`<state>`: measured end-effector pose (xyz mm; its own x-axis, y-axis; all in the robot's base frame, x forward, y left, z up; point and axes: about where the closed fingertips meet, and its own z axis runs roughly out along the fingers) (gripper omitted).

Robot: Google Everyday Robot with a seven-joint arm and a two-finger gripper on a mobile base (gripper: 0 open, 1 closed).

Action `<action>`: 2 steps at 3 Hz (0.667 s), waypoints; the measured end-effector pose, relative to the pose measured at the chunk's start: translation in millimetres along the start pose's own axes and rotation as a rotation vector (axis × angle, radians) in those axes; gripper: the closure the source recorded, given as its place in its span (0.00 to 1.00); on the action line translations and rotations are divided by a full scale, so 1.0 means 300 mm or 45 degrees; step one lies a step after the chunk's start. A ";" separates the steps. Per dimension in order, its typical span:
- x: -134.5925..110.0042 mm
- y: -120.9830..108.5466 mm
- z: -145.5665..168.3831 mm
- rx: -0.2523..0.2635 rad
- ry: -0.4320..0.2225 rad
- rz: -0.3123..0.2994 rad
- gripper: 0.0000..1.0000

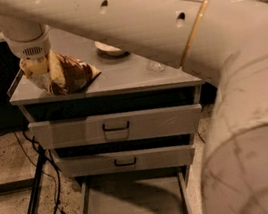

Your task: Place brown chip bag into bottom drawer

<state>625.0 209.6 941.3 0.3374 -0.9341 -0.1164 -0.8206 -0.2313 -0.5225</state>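
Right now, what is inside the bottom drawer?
Only bare grey floor shows in the open bottom drawer; the arm is to its right. The brown chip bag is held above the cabinet top by the gripper.
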 end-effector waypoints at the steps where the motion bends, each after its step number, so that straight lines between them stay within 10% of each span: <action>1: -0.019 0.144 -0.004 -0.052 0.009 0.064 1.00; 2: -0.019 0.144 -0.004 -0.052 0.009 0.064 1.00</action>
<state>587.1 204.5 920.5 0.2920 -0.9467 -0.1357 -0.8546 -0.1946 -0.4815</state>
